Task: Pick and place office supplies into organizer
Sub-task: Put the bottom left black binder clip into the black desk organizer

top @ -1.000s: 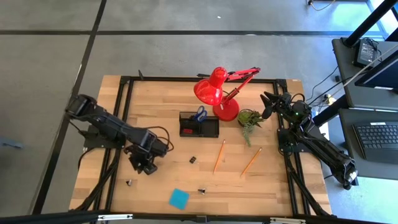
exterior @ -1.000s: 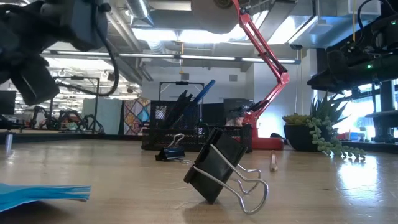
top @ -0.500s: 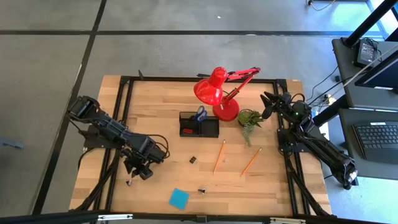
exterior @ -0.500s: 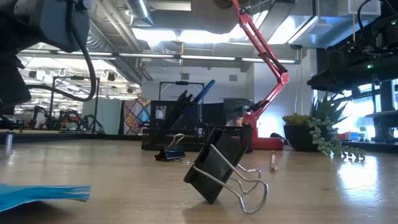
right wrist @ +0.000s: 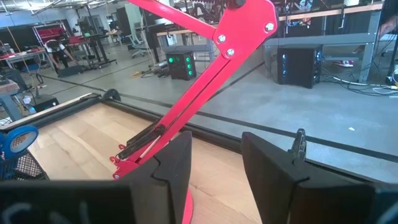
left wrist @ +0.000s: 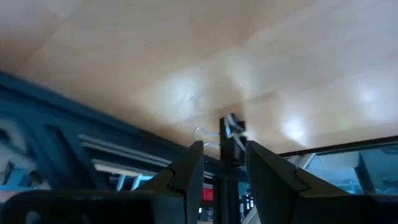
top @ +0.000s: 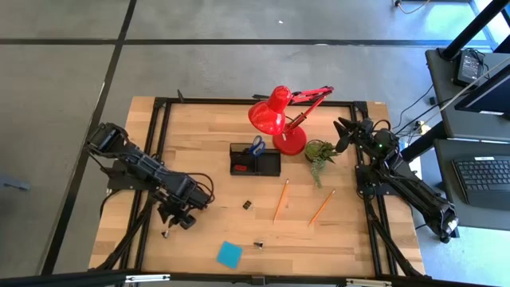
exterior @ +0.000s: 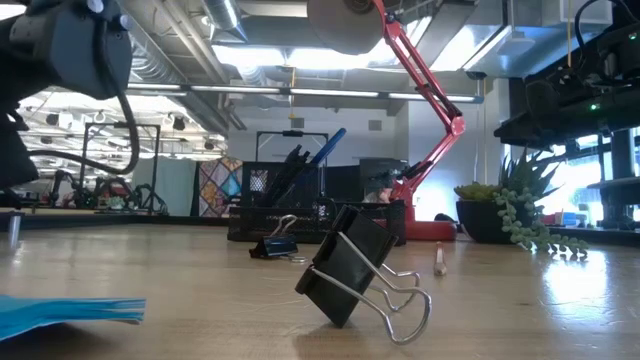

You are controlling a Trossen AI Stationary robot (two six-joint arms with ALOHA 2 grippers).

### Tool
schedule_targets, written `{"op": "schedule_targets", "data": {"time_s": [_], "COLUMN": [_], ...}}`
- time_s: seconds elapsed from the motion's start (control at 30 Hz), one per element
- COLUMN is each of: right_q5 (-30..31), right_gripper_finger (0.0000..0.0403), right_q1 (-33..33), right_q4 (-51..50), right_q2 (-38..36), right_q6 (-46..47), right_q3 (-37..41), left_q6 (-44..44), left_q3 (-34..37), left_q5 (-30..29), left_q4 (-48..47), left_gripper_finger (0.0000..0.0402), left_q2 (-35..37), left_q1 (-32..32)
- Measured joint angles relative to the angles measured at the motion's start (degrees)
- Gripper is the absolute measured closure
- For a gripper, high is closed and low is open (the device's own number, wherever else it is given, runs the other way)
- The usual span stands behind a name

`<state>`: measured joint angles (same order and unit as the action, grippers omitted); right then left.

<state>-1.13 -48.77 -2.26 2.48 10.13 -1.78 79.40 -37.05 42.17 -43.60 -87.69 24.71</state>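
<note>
My left gripper [top: 177,219] is open and low over the table's near left part, slanting down toward a small black binder clip [top: 166,233]. In the left wrist view the clip [left wrist: 231,138] stands upright on the wood in the gap at my left gripper's [left wrist: 222,149] fingertips; touching does not show. The black organizer [top: 255,162] sits mid-table with blue scissors [top: 256,146] in it. Two orange pencils [top: 280,199], [top: 322,206], two more clips [top: 247,205], [top: 259,244] and a blue sticky pad [top: 229,254] lie on the wood. My right gripper [top: 343,131] waits open at the far right.
The red lamp [top: 279,115] stands behind the organizer, and its arm [right wrist: 199,81] crosses in front of my right gripper. A green potted plant [top: 319,151] sits right of the lamp base. A black frame rail [top: 151,175] runs along the table's left side, close to my left arm.
My left gripper has moved toward the table's near left corner and down, closing in on the small clip there. In the low view the left arm has slid toward the picture's left edge. The objects on the table have stayed where they were.
</note>
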Motion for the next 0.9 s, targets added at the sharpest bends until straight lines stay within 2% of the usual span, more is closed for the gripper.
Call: {"op": "schedule_targets", "data": {"time_s": [0.1, 0.43, 0.9], "right_q5": [0.00, 0.01, 0.00], "right_gripper_finger": [0.0258, 0.0258, 0.0258], "right_q1": [0.00, -0.01, -0.01], "right_q4": [-0.01, 0.00, -0.02], "right_q2": [0.00, 0.00, 0.00], "right_q6": [-0.02, -0.11, -0.04], "right_q3": [0.00, 0.00, 0.00], "left_q6": [0.00, 1.92, -3.94], "left_q3": [0.15, 0.15, 0.15], "left_q5": [-0.15, 0.05, 5.75], "left_q4": [3.49, 4.97, 6.23], "left_gripper_finger": [0.0290, 0.0290, 0.0303], "left_q2": [0.01, -3.38, -10.24], "left_q1": [0.02, 2.09, 2.36]}}
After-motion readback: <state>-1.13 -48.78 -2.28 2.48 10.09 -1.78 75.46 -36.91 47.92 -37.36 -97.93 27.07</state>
